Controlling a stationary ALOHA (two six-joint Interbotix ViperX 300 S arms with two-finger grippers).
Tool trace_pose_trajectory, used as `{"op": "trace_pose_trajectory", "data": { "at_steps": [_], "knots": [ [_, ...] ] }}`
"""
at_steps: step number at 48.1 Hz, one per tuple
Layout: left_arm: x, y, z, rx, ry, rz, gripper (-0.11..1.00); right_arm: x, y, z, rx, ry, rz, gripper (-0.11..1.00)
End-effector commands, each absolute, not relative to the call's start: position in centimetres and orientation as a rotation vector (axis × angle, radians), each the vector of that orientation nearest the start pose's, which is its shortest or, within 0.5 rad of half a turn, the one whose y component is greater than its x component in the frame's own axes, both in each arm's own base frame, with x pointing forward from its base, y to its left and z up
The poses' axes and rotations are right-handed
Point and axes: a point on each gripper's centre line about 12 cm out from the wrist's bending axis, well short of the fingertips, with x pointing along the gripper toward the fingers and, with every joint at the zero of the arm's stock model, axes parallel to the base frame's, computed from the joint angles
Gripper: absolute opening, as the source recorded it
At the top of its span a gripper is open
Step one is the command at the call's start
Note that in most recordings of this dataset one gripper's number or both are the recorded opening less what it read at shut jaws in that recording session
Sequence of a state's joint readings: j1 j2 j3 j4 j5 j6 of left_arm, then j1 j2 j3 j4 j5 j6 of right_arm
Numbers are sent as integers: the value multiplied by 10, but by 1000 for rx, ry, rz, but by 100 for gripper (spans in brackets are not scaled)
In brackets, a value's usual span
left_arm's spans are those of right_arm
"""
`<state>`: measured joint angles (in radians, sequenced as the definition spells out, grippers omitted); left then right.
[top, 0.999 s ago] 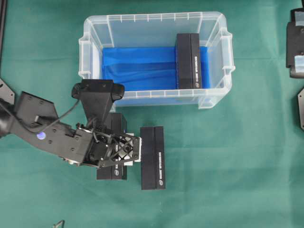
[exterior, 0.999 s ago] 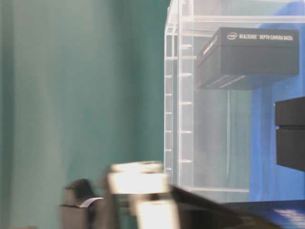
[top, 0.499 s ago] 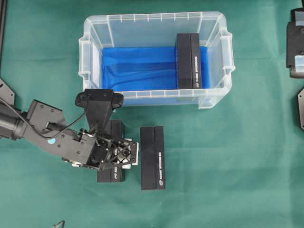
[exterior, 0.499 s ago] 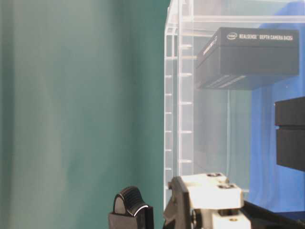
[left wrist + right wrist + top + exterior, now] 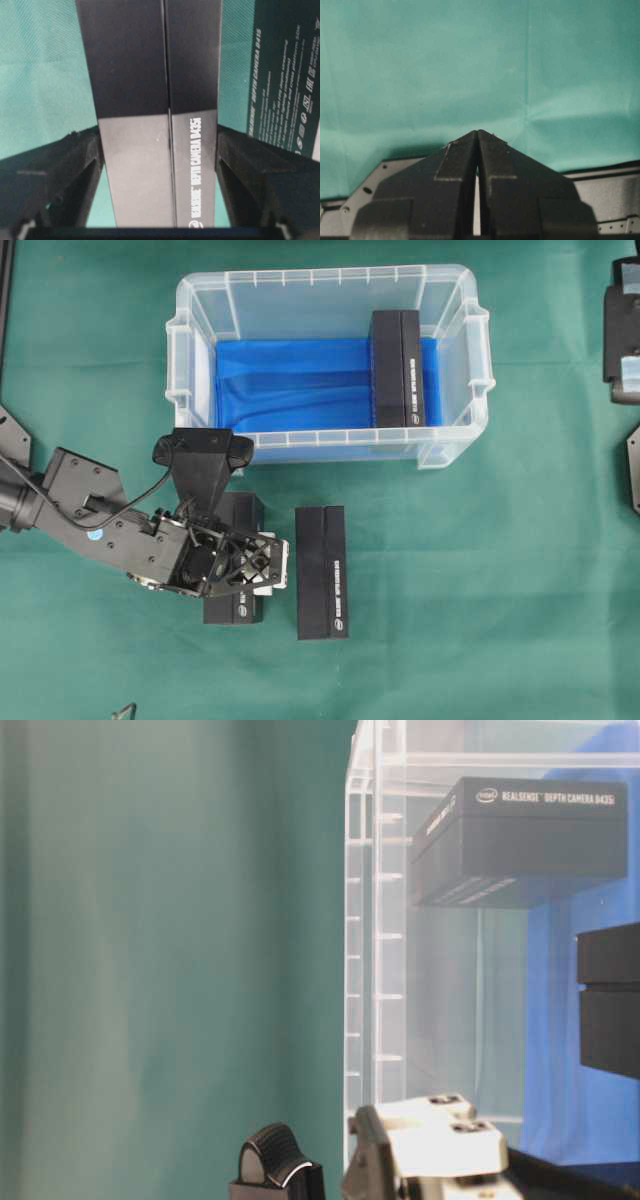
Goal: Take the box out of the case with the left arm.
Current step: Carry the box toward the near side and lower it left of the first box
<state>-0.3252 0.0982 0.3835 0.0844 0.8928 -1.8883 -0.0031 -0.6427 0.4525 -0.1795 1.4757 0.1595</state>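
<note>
Overhead exterior view, from left to right: the left arm point(image 5: 90, 515) is seen reaching in from the left edge across the green cloth point(image 5: 480, 590), and its left gripper point(image 5: 245, 568) is held over the box point(image 5: 232, 611), which lies flat on the cloth outside the case point(image 5: 330, 275), just in front of its near wall. Much of the box is hidden by the gripper and by the black camera mount point(image 5: 205, 452), by which the left end of the case's near rim is also overlapped. In the left wrist view the box is framed by the two fingers point(image 5: 60, 170), one close against each long side; whether it is pressed by them or merely straddled cannot be told. Just to the right a second box point(image 5: 322, 572) is laid parallel on the cloth, parted from the first by a narrow strip of green and touched by nothing. Behind both, the clear case is stood open-topped, its bottom lined by a blue sheet point(image 5: 290, 380); a third box point(image 5: 397, 368) is left inside at the right end, while the left and middle of the sheet are bare. In the table-level view that box is seen through the ribbed wall, with the gripper low in front. At the far right edge black parts of the other arm point(image 5: 622, 330) are parked well apart from the case, and in the right wrist view the right gripper point(image 5: 478, 145) is shown with its fingers drawn together over bare cloth, nothing between them.
</note>
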Motion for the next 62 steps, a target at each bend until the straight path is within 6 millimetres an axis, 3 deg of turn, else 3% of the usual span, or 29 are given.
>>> {"op": "trace_pose_trajectory", "data": {
  "at_steps": [1, 6, 23, 36, 52, 62],
  "knots": [
    [360, -118, 169, -1262, 1076, 997, 76, 195, -22, 352, 12, 1250, -249, 0],
    [359, -118, 170, -1262, 1076, 997, 91, 195, -21, 352, 14, 1250, -247, 0],
    [359, -117, 184, -1273, 1064, 970, 90, 195, -21, 352, 15, 1248, -246, 0],
    [358, -115, 224, -1296, 1037, 936, 90, 195, -22, 352, 15, 1251, -249, 0],
    [350, -95, 292, -1267, 1017, 940, 90, 196, -21, 352, 13, 1248, -245, 0],
    [351, -93, 301, -1265, 1007, 937, 90, 195, -21, 353, 13, 1245, -246, 0]
  ]
}}
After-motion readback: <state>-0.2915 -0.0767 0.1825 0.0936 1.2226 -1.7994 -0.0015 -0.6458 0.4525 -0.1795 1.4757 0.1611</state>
